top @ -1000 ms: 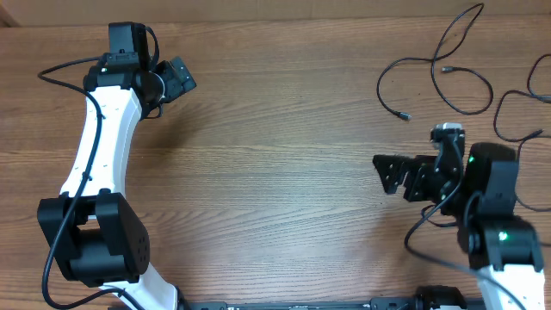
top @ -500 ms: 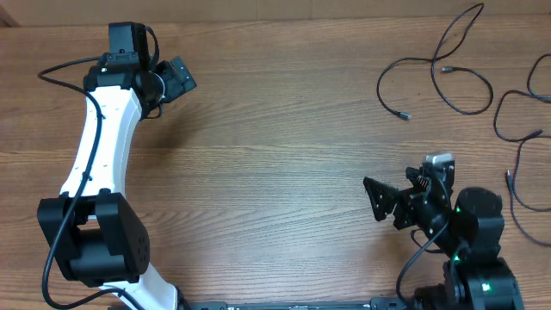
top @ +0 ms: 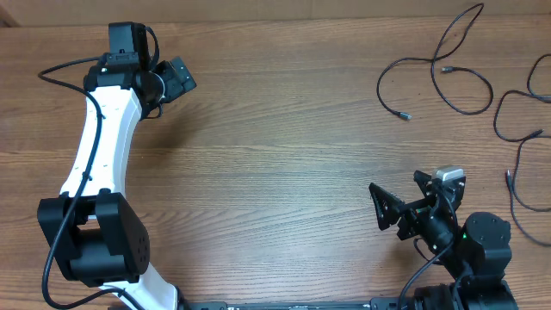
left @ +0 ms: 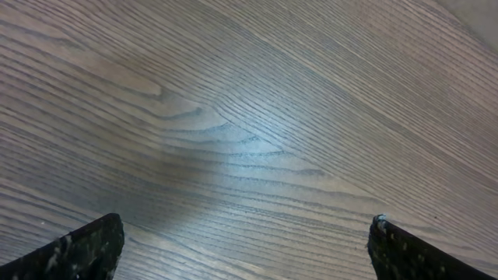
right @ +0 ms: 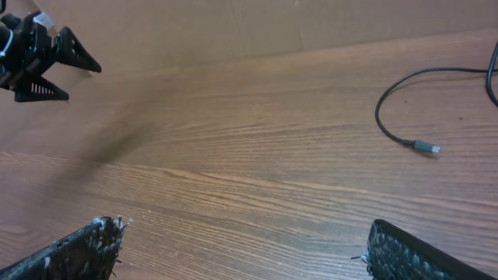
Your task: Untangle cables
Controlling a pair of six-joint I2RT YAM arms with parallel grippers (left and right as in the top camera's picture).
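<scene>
Several thin black cables lie loose and spread apart at the table's far right. One ends in a small plug (top: 404,115), another end (top: 445,69) lies just above it, and more strands (top: 498,112) run along the right edge. My right gripper (top: 398,200) is open and empty near the front edge, well short of them. The right wrist view shows one cable end with a silvery plug (right: 426,146) ahead and to the right of the right gripper (right: 241,249). My left gripper (top: 176,79) is open and empty at the far left, over bare wood (left: 245,245).
The wooden table (top: 275,146) stretches between the two arms. The left arm's white links (top: 99,146) stand along the left side. In the right wrist view the left gripper (right: 43,54) shows far off at the upper left.
My right arm has drawn back toward the table's front edge, away from the cables, still open. The left arm and the cables have not moved.
</scene>
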